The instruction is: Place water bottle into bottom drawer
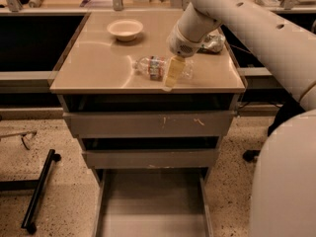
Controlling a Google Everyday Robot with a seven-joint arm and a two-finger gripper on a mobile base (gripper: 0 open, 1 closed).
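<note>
The white arm (pixel 256 28) comes in from the right and ends in the fingers (pixel 171 73), which point down at the tan surface (pixel 98 68) near its front edge. How far they are parted cannot be told. Below them the bottom drawer (pixel 153 201) stands pulled out. A bowl (pixel 125 29) sits beyond them, leftward. The water bottle (pixel 150 67) lies on its side directly behind the fingers, crossing them. A foil bag (pixel 213 42) lies beyond them, rightward.
</note>
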